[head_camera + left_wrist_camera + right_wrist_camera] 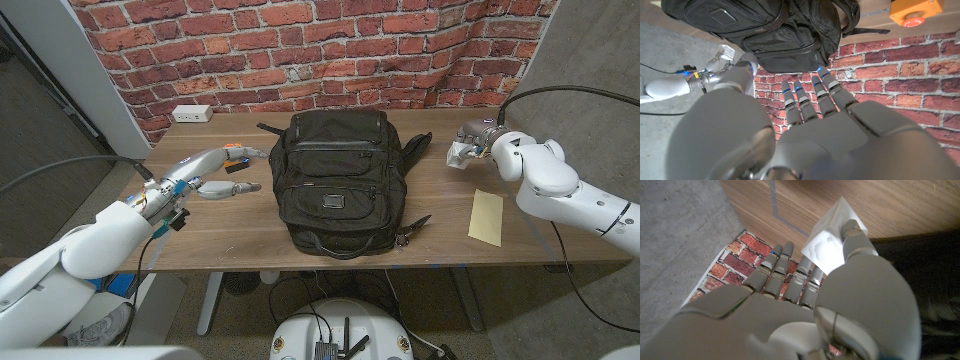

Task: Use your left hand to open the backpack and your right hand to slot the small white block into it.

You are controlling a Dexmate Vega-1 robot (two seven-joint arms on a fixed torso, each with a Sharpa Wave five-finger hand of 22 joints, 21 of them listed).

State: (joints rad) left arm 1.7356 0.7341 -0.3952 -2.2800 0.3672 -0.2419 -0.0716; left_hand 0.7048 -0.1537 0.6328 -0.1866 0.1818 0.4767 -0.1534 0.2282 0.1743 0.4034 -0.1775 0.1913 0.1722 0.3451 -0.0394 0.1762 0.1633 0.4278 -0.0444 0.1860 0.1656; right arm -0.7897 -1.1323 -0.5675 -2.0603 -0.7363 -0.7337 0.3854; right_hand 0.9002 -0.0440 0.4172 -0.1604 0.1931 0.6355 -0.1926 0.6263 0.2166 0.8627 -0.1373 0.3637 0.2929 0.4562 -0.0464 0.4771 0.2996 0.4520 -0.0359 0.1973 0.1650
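1. The black backpack [342,180] lies flat in the middle of the wooden table [440,225], its pockets facing up; its zips look closed from the head view, though the dark fabric makes that hard to judge.

2. The left hand [215,172] hovers just beside the backpack, on the robot's left of it, apart from the fabric. Its fingers [243,187] are stretched out and slightly spread toward the bag, holding nothing. In the left wrist view the same fingers [810,97] point at the backpack [765,30] with a gap between their tips and it.

3. The right hand [478,140] is on the other side of the backpack, near its far corner and well apart from the left hand. It pinches the white block [461,152].

4. The right wrist view shows the grip closely: the block [832,242] is caught between the thumb and the other fingers [790,275] of the right hand [805,305], lifted off the table [890,205], with the backpack's dark fabric [920,260] just beside it.

5. A tan envelope [487,216] lies on the table on the backpack's right side, nearer the front edge than the right hand.

6. A white power strip [191,114] sits by the brick wall [300,50], beyond the backpack's left side.

7. An orange button box [916,11] shows in the left wrist view, on the table beside the backpack.
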